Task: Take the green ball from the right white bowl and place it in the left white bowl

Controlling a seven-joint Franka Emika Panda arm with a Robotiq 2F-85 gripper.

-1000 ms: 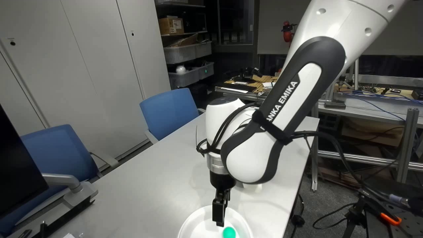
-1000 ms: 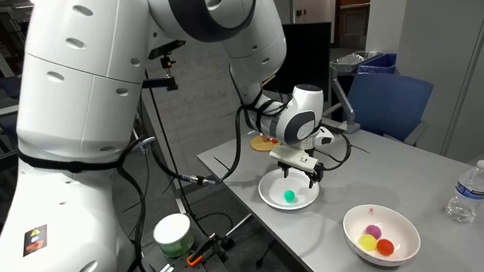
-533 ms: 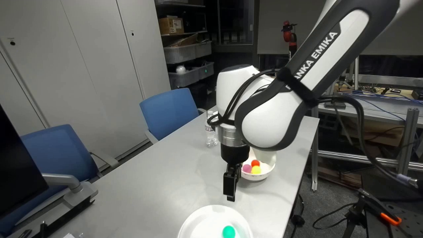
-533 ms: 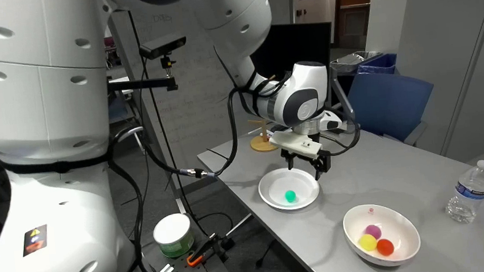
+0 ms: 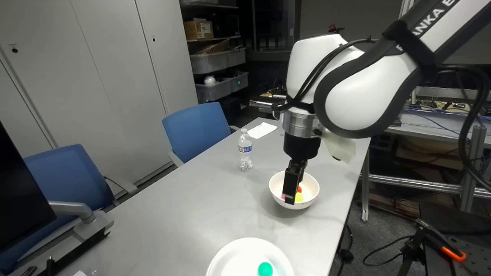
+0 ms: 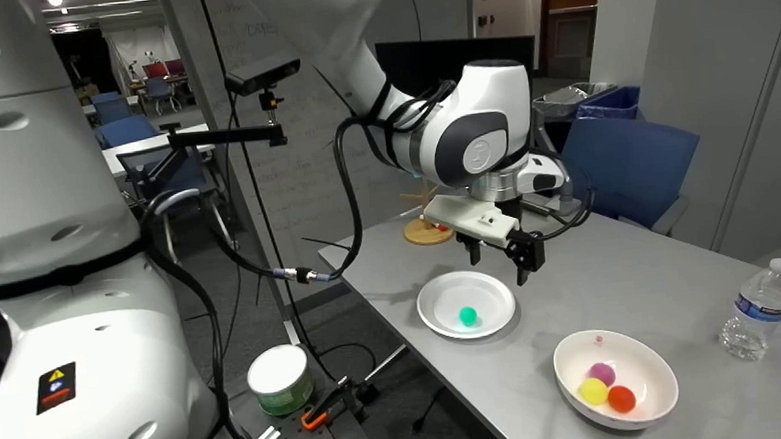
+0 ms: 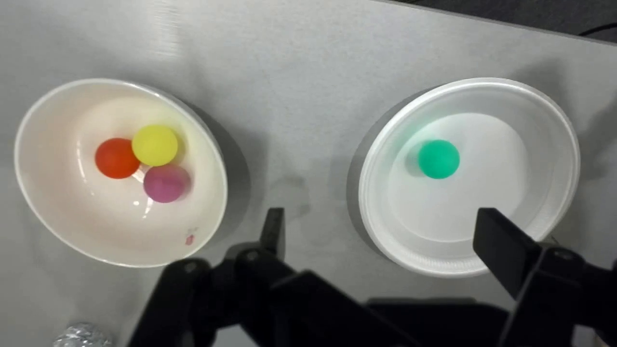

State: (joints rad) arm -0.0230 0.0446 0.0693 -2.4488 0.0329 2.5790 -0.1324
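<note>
The green ball (image 7: 438, 159) rests inside the wide, shallow, plate-like white bowl. Both also show in the exterior views: the ball (image 6: 467, 317) (image 5: 265, 269) and the bowl (image 6: 486, 303) (image 5: 238, 260). The other white bowl (image 7: 58, 164), deeper and smaller, holds a red, a yellow and a purple ball; it also shows in both exterior views (image 6: 649, 388) (image 5: 311, 191). My gripper (image 7: 381, 217) is open, with nothing between its fingers. In an exterior view the gripper (image 6: 499, 272) hangs above the table, above and just behind the shallow white bowl, touching neither bowl.
A clear water bottle (image 6: 759, 311) stands on the table beyond the deeper white bowl. A round wooden stand (image 6: 427, 232) is near the table's far end. White paper (image 5: 262, 130) lies at the opposite end. A monitor (image 6: 455, 72) and blue chairs (image 5: 197, 132) border the table.
My gripper has risen up and away from the shallow white bowl, staying open. The green ball stays in that bowl, and the bowls have not moved.
</note>
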